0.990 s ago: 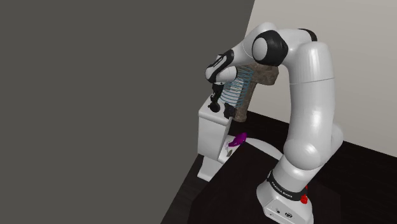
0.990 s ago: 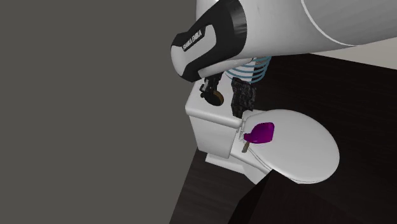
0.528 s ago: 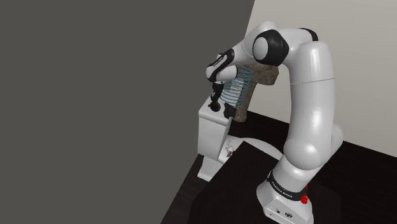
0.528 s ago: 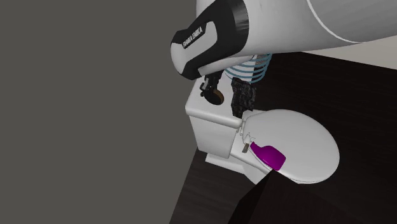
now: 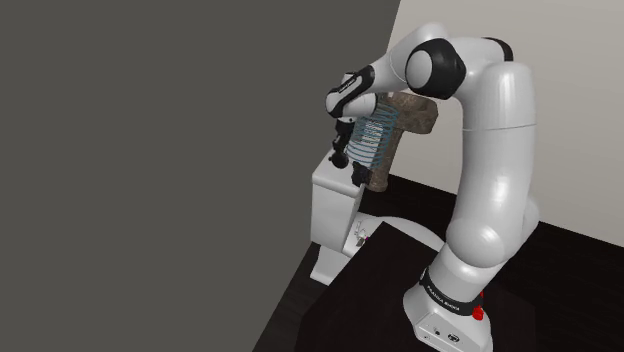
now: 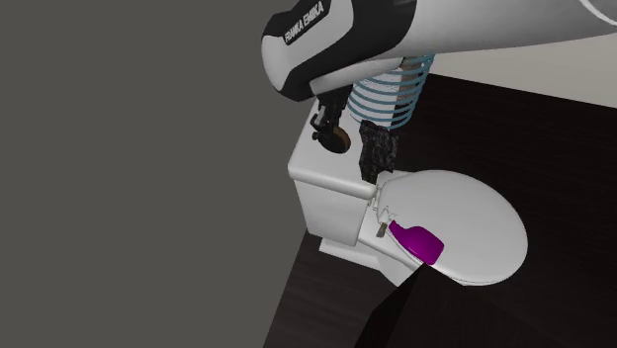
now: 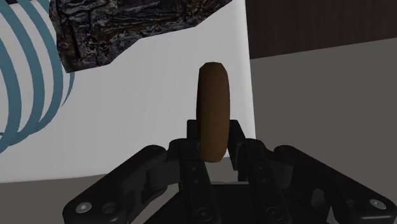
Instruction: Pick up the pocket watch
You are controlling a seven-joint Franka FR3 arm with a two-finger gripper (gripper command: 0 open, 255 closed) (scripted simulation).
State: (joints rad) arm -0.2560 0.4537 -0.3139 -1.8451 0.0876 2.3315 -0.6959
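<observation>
Light, overall: soft and even on all my feeds.
Toilet tank: top brightest, sides a shade greyer; I read the light as coming from above.
Toilet lid: near-white, greying gently at the rim.
Grey wall beside the toilet tank: one flat tone throughout.
Floor below the toilet tank: almost black, faint streaks.
Arm above the toilet tank: smooth gradient, pale to grey at its edges.
Pocket watch above the toilet tank: dull brown, paler band down its rim.
Gripper: black, thin grey glints.
</observation>
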